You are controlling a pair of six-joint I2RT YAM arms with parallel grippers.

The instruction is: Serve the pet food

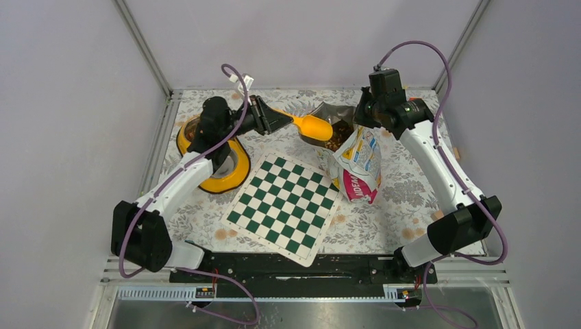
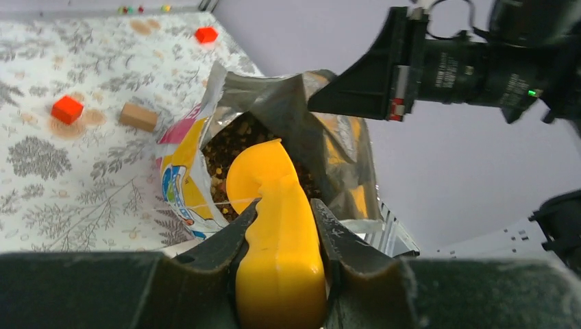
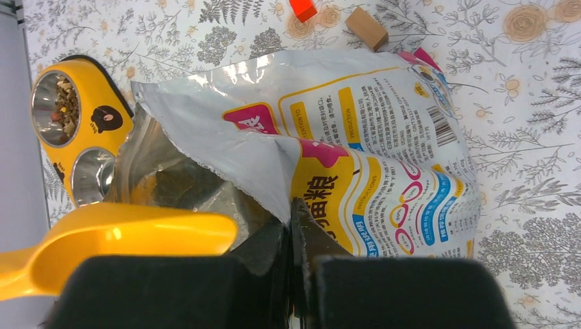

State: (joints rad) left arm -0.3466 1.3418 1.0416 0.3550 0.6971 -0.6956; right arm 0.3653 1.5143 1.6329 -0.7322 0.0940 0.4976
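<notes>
Showing pet food (image 2: 229, 140) heaped inside the opened bag (image 3: 384, 137) on the floral surface (image 1: 401, 188). The yellow scoop (image 2: 274, 178) sits at the bag's mouth, its handle clamped in the left gripper (image 2: 284, 205). The right gripper (image 3: 296, 219), pressed together, pinches the bag's rim. Some kibble lies in one bowl of the yellow feeder (image 3: 103, 120).

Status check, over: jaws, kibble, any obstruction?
Left jaws clamped on yellow scoop, head at bag mouth. Right jaws shut on bag edge. Kibble in bag, some in feeder. Nothing blocking scoop.

The top camera looks down over the whole table (image 1: 411, 188) from behind; both wrist cameras sit close, facing the pet food bag (image 3: 384, 157) and scoop (image 3: 116, 240).
</notes>
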